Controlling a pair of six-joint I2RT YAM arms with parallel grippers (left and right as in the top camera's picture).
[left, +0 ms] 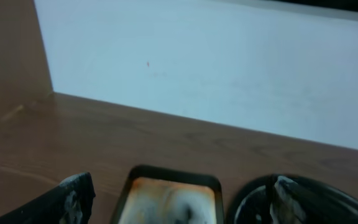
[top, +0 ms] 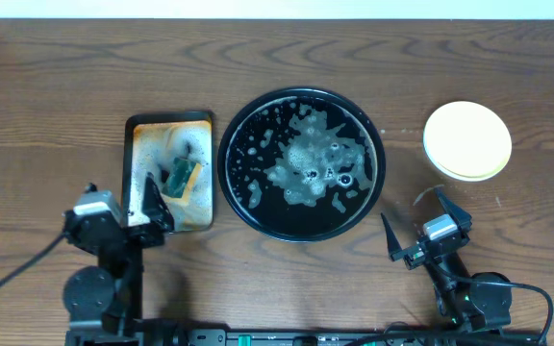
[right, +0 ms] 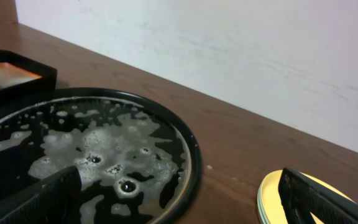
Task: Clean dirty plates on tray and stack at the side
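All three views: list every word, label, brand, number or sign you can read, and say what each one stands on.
None: no text can be read in any view.
The tray, plates, small metal tray and sponge show no print.
A green spot at the overhead view's bottom edge is too small to read.

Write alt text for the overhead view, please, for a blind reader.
The plates sit stacked, yellow on top, right of a foamy black tray that holds none. A rusty tray with a sponge lies to its left. The left end effector and right end effector are open.
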